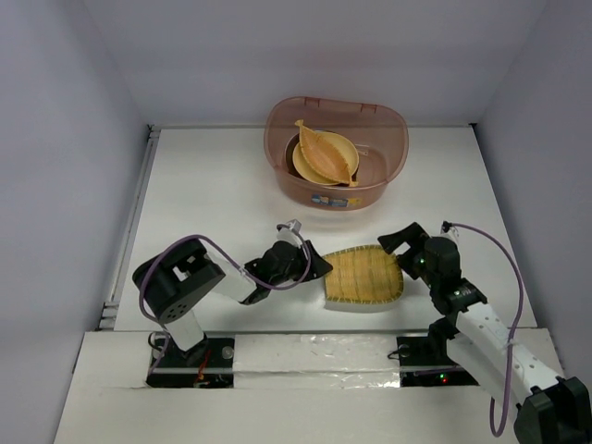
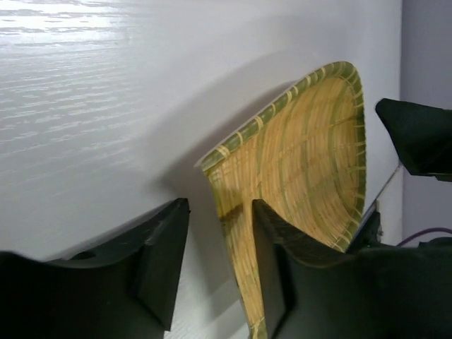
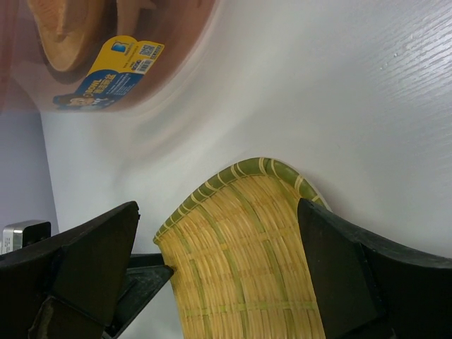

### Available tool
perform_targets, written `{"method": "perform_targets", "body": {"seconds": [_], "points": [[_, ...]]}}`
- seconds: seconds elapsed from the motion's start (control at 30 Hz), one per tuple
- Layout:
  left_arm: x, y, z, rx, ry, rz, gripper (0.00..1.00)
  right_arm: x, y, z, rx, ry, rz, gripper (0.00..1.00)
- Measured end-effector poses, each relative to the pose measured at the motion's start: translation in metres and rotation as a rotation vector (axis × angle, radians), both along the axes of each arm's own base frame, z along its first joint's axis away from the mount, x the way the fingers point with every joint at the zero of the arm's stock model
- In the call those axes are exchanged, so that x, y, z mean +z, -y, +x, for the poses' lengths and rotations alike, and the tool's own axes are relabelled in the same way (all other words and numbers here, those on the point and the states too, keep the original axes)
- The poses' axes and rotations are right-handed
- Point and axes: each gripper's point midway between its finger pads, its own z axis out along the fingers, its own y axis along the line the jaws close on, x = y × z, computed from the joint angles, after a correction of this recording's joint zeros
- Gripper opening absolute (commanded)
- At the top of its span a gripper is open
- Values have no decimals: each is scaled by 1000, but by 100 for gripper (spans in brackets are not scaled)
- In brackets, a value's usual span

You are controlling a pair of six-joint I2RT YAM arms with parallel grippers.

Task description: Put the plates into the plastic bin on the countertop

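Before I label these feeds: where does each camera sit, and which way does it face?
Top external: above and behind the bases, looking down on the countertop; both arms show.
Left wrist: on that arm, looking past the left end effector at the yellow woven plate.
Right wrist: past the right end effector at the same plate and the plastic bin.
All share the plate.

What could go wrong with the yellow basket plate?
The left end effector straddles only the thin rim of the woven plate, so it might slip when lifted. The right end effector is open close by; the two could bump. The bin already holds a leaf-shaped plate, so this one may land tilted.
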Motion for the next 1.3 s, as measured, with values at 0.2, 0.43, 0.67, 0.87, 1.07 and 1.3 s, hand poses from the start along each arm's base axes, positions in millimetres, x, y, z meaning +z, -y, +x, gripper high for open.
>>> {"method": "perform_targets", "body": {"seconds": [0.2, 0.43, 0.67, 0.87, 1.07, 1.3], "points": [[4, 8, -5, -35, -8, -61, 44, -10, -2, -2, 7, 1, 17, 100], [-4, 19, -11, -56, -57, -129, 5, 1, -5, -1, 24, 44, 30, 95], [30, 25, -8, -35, -36, -281, 0, 36, -3, -3, 46, 148, 19, 91], [63, 10, -12, -35, 25, -277, 0, 124, 11, -16, 31, 357, -16, 32], [130, 3, -10, -57, 168, -291, 0, 208, 34, -39, -40, 553, -33, 8], [244, -7, 28, 3, 401, -363, 0, 202, 38, -42, -49, 542, -61, 9]]}}
